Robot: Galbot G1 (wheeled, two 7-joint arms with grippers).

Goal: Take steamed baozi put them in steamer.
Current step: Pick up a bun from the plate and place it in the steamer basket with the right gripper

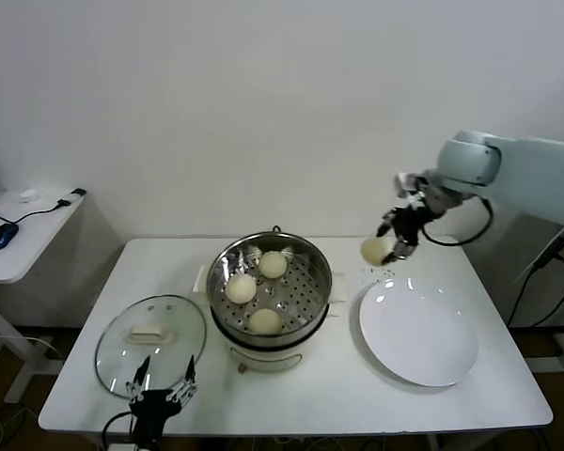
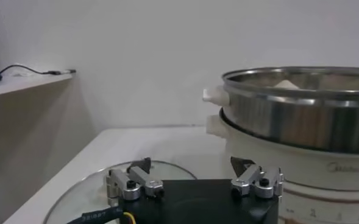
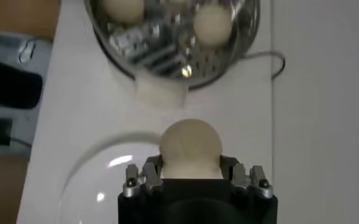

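Observation:
The steamer (image 1: 305, 252) stands at the table's middle, a shiny steel pot on a cream base, with three baozi (image 1: 242, 287) on its perforated tray. My right gripper (image 1: 387, 250) hangs in the air above the far edge of the white plate (image 1: 442, 362), to the right of the steamer, shut on a fourth cream-white baozi (image 1: 375, 250). In the right wrist view that baozi (image 3: 190, 146) sits between the fingers, with the steamer (image 3: 246, 42) beyond it. My left gripper (image 1: 160, 387) is parked low at the table's front left, open and empty.
A round glass lid (image 1: 122, 357) with a white handle lies flat left of the steamer, just beyond the left gripper. A side desk (image 1: 9, 254) with a mouse and cables stands at far left. The wall runs close behind the table.

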